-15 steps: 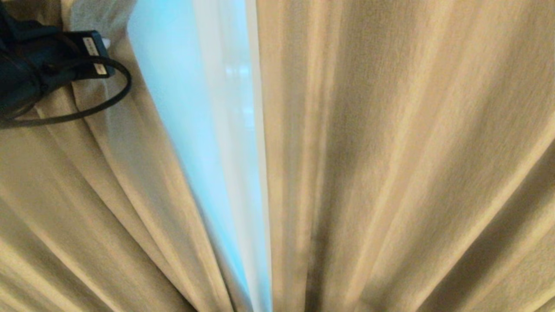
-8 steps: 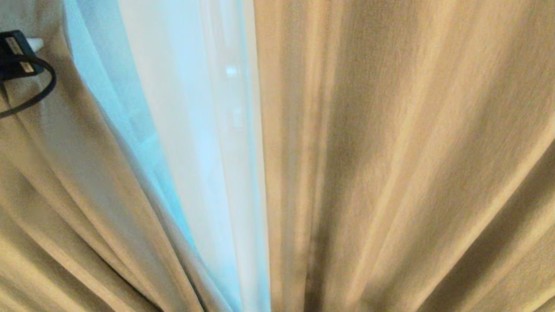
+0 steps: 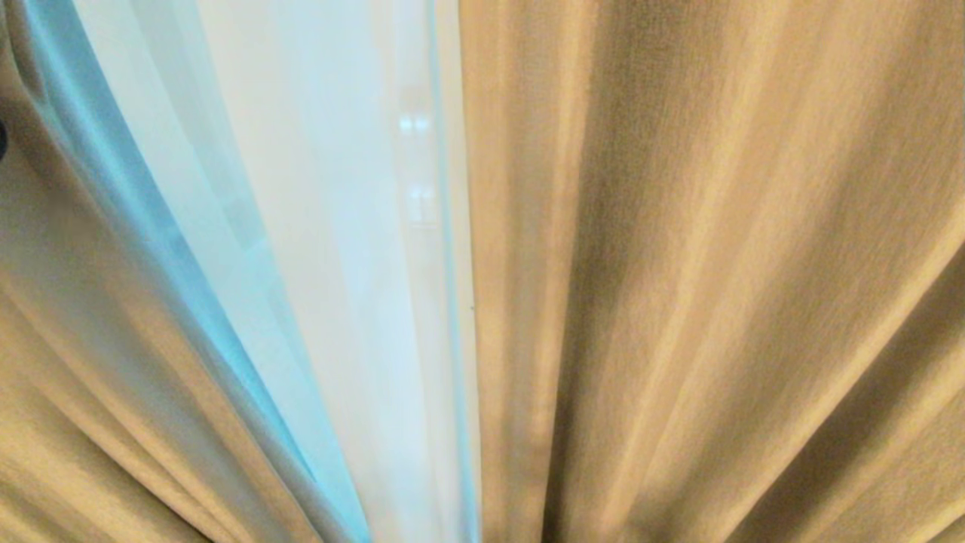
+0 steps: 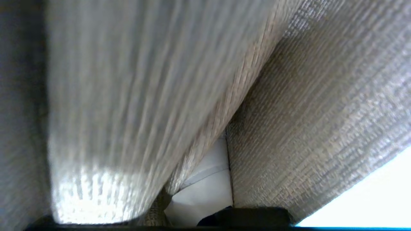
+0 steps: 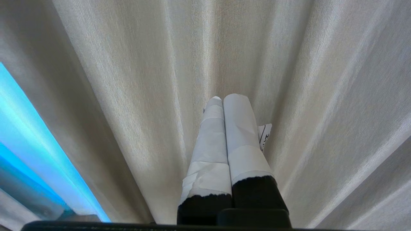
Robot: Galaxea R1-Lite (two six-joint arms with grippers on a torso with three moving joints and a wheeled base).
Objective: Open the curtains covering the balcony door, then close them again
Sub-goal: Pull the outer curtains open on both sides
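The left gripper (image 4: 205, 183) is clamped on a fold of coarse woven beige curtains (image 3: 716, 286), parted over a pale sheer (image 3: 317, 249) (smooth, glowing), while the right gripper (image 5: 224, 106), white-taped fingers pressed together, holds nothing before the pleats.

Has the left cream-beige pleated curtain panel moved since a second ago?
Yes. The left cream-beige curtain panel has shifted leftward, away from the barely moved right cream-beige panel.
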